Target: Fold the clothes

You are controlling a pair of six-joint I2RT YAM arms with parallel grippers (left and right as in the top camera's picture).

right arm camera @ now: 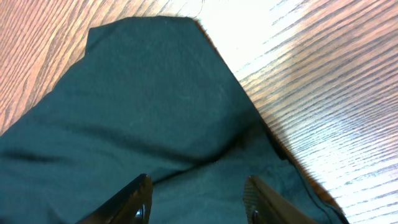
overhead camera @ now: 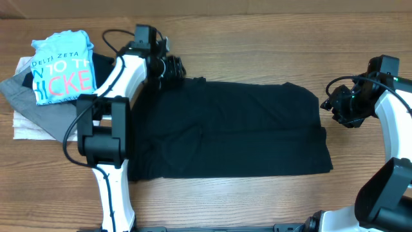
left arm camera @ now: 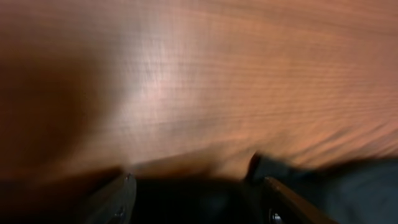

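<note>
overhead view: plain black soft cotton t-shirt [overhead camera: 238, 129] lies flat on the wooden counter [overhead camera: 257, 206], left tool [overhead camera: 172, 69] and right tool [overhead camera: 329, 105] parted and empty at its far corners; one fold looks complete, the next needs fresh edge grips.

A robotics lab or test station, by the look of it: a plain wood-grain bench [overhead camera: 257, 32] fills every view, a white-and-black robot arm [overhead camera: 119, 84] stands on its left and another [overhead camera: 393, 109] on its right, trailing loose black cables [overhead camera: 109, 33], and folded garments [overhead camera: 51, 84] are piled in one corner.
</note>
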